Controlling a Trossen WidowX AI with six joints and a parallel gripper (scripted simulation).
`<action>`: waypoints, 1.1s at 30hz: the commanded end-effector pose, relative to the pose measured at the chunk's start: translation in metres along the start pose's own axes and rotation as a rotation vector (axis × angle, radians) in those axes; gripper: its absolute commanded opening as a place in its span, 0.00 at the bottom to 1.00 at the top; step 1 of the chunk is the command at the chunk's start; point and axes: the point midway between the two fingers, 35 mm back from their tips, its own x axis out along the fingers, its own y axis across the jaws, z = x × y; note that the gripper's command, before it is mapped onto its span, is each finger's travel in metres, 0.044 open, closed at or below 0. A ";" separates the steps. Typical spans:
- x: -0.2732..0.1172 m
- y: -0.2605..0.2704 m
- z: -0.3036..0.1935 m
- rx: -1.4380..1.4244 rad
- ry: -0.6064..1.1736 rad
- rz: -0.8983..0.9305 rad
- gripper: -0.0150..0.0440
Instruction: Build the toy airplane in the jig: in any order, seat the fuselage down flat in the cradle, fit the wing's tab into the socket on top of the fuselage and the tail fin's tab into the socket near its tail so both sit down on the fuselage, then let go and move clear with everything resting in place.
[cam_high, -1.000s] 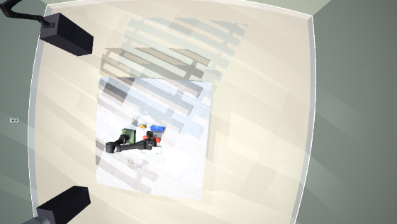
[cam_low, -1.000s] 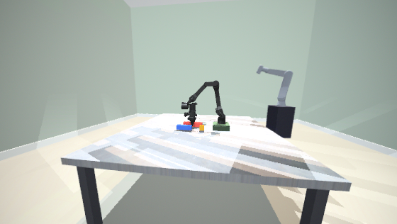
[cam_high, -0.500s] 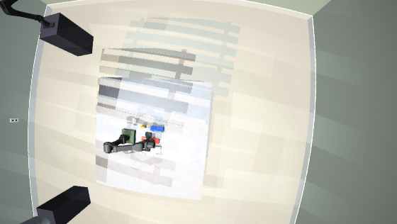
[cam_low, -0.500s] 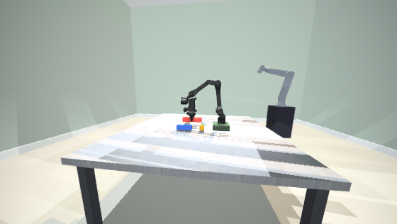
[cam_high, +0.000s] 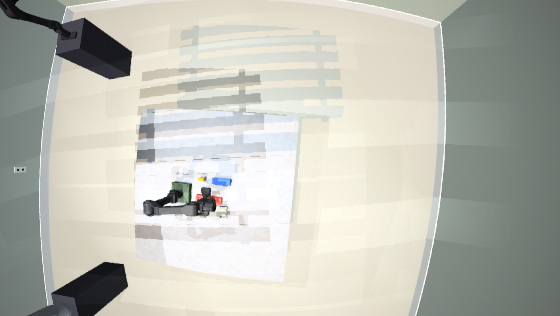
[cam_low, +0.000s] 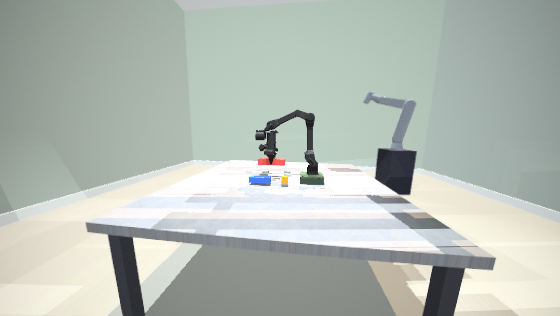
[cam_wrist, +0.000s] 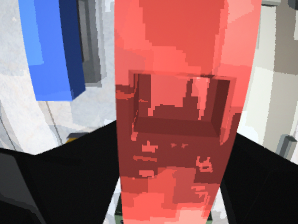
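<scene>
- Green-grey walls surround the bench (cam_high: 260, 260) (cam_low: 300, 245).
- The gripper (cam_low: 271, 161) (cam_wrist: 170, 127) clamps the red fuselage (cam_high: 216, 200) (cam_low: 280, 162) (cam_wrist: 185, 25) above it.
- The blue piece (cam_high: 221, 181) (cam_low: 260, 180) (cam_wrist: 50, 50) lies apart.

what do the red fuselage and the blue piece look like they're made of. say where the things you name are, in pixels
The red fuselage (cam_high: 217, 200) (cam_low: 279, 162) (cam_wrist: 185, 30): probably painted or coloured plastic, smooth and fairly matte, going by its even red and crisp socket edges; painted wood is possible.

The blue piece (cam_high: 221, 181) (cam_low: 260, 180) (cam_wrist: 45, 50): likely similar hard plastic, with flat, even-coloured faces and straight edges, no grain visible.
</scene>
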 end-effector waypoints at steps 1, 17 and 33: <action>-0.019 0.000 -0.002 0.005 -0.014 0.000 0.25; -0.009 -0.028 0.000 -0.011 -0.014 -0.003 0.25; 0.014 -0.075 -0.003 -0.038 -0.013 -0.008 0.25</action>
